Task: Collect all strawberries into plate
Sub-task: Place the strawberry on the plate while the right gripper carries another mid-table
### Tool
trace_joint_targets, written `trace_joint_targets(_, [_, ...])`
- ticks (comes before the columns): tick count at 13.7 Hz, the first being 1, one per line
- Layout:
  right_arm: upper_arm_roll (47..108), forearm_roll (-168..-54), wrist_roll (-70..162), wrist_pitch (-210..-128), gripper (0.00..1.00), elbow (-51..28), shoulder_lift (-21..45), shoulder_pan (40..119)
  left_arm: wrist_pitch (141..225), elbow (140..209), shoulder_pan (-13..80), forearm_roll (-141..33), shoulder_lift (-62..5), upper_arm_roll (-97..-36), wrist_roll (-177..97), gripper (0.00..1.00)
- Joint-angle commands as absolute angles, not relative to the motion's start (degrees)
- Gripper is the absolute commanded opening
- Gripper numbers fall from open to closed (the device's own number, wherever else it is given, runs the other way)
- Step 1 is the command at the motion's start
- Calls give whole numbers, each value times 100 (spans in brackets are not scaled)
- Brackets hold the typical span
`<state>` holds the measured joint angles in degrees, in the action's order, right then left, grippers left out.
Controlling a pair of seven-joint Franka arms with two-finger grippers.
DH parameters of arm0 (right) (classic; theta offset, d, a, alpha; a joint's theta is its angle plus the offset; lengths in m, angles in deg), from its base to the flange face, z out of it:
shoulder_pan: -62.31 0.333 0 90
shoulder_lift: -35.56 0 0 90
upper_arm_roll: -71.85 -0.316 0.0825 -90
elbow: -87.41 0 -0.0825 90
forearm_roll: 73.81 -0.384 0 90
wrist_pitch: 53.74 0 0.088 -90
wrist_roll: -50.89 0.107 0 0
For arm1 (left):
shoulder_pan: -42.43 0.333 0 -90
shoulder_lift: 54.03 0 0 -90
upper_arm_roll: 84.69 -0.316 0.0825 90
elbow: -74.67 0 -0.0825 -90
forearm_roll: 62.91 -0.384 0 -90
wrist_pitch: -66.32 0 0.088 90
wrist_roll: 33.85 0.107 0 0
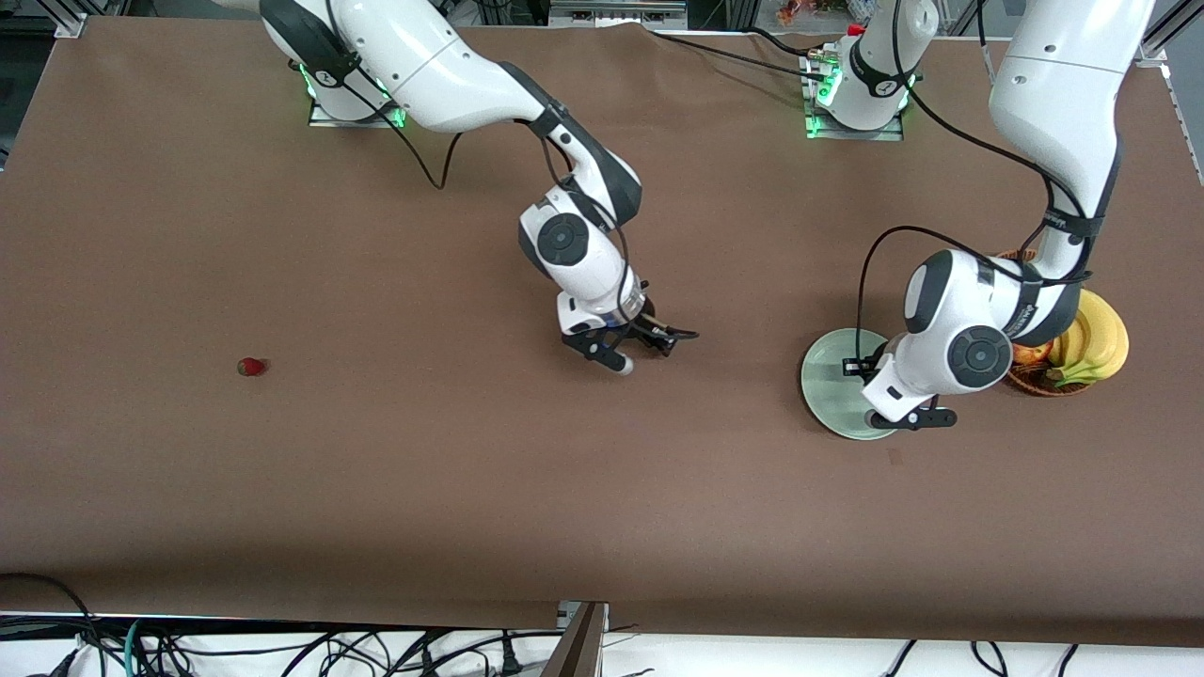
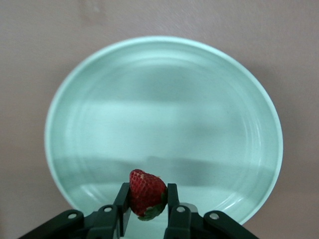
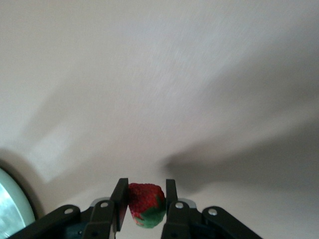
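Note:
My left gripper is shut on a strawberry and holds it over the edge of the pale mint-green plate. In the left wrist view the plate is bare. My right gripper is over the middle of the table, shut on a second strawberry. The plate's rim shows at the edge of the right wrist view. A third strawberry lies on the table toward the right arm's end. The held berries are hidden in the front view.
A brown wicker basket with bananas and an apple stands beside the plate toward the left arm's end, partly under the left arm. The brown table spreads wide around both grippers.

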<state>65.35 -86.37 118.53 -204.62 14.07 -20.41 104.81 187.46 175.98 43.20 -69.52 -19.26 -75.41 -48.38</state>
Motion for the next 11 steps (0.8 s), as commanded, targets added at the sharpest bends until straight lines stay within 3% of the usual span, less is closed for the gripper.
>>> trace_joint_targets(1, [6570,-8708,11865,-20684,28,1692,-2341,10546,18761,17609,4323,-7082,-1966,-7529,-4835,100])
trace_joint_targets(2, [6587,-8673,11839,-20684,84,1692,-2333,10546,18735,17583,4314,-7091,-1966,-7529,-4836,100])
trace_joint_targets(3, [6622,-8499,11778,-20667,100,1718,-2289,10555,18709,17574,4314,-7091,-1975,-7537,-4827,100])
trace_joint_targets(5, [6649,-8313,11681,-20361,100,1762,-2097,10380,18656,17531,4288,-7091,-2036,-7511,-4853,100])
trace_joint_targets(11, [6377,-8383,8337,-17129,100,2079,-1174,8563,18032,17495,4261,-6285,-2493,-7046,-5151,100])
